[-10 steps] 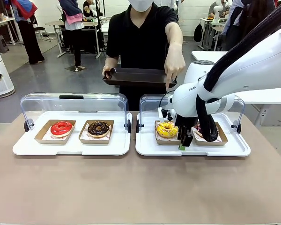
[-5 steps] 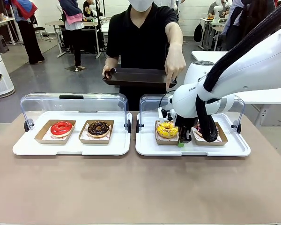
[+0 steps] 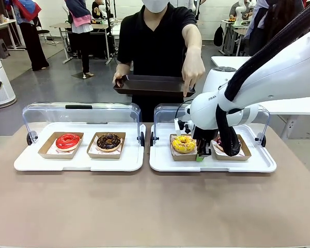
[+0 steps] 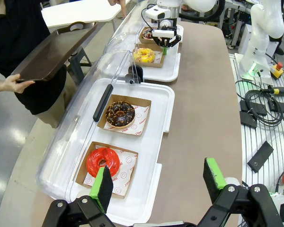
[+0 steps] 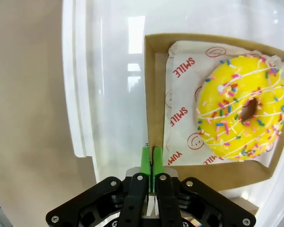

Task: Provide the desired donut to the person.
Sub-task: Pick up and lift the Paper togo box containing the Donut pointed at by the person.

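White tray (image 5: 113, 94) up close: right hand (image 5: 152, 152) pinches donut box rim (image 5: 150, 94).

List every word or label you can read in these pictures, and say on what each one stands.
"SMILE", twice, on the paper liner under the yellow donut.
"YUM", on the same liner.
"FRAN", cut off, on the right arm.
Prints on the other liners: too small to read.

"SMILE" is printed twice in red on the paper liner (image 5: 177, 94) of the cardboard tray (image 5: 217, 176) whose wall is pinched by the right gripper (image 5: 152, 158). It lies just beyond and right of the fingertips. Nearer them, "YUM" is read. Above the gripper, "FRA" is seen on the right arm (image 3: 209, 109).
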Controlling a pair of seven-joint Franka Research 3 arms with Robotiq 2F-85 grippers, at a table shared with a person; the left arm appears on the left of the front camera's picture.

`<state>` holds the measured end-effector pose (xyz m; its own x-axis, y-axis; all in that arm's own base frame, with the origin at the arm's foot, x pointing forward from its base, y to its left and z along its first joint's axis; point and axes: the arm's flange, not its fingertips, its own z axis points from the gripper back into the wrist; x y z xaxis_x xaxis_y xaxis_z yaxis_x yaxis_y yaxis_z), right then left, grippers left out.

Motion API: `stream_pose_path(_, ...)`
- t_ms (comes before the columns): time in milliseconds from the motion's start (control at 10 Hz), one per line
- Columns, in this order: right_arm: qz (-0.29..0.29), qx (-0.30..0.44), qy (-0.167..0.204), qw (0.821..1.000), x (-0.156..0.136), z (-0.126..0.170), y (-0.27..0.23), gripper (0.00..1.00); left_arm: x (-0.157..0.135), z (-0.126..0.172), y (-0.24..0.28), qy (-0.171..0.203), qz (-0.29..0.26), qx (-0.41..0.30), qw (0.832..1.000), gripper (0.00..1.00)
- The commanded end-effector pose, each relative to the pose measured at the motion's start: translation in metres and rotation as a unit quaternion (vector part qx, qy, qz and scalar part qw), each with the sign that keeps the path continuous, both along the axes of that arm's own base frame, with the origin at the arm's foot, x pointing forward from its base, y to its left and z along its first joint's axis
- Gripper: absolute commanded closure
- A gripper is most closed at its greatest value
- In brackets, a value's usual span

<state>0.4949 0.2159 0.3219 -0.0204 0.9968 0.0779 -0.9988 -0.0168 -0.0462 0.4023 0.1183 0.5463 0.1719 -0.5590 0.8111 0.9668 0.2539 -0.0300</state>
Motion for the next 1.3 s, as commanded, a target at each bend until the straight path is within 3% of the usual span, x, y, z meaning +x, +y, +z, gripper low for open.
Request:
stream_pose_path(0, 0.012, -0.004, 0.016, 1.0, -0.019, 0.02, 0.012, 1.0, -0.001, 0.001, 0.0, -0.002, -0.001, -0.008, 1.0, 0.0)
stream_pose_path(200, -0.014, -0.008, 0.03, 0.999, -0.05, 0.058, 0.031, 1.0, -0.001, 0.001, 0.0, -0.002, -0.001, -0.008, 1.0, 0.0)
stream_pose_path(400, -0.025, -0.004, 0.066, 0.998, -0.087, 0.097, 0.044, 1.0, -0.001, 0.001, 0.0, -0.002, -0.001, -0.008, 1.0, 0.0)
stream_pose_path(600, -0.019, -0.013, 0.064, 0.998, -0.119, 0.127, 0.053, 1.0, -0.001, 0.001, 0.0, -0.002, -0.001, -0.008, 1.0, 0.0)
stream_pose_path(900, -0.011, -0.017, 0.006, 1.0, -0.16, 0.185, 0.064, 1.0, -0.001, 0.001, 0.0, -0.002, -0.001, -0.008, 1.0, 0.0)
stream_pose_path(1200, -0.029, -0.015, -0.043, 0.999, -0.167, 0.253, 0.082, 1.0, -0.001, 0.001, 0.0, -0.002, -0.001, -0.008, 1.0, 0.0)
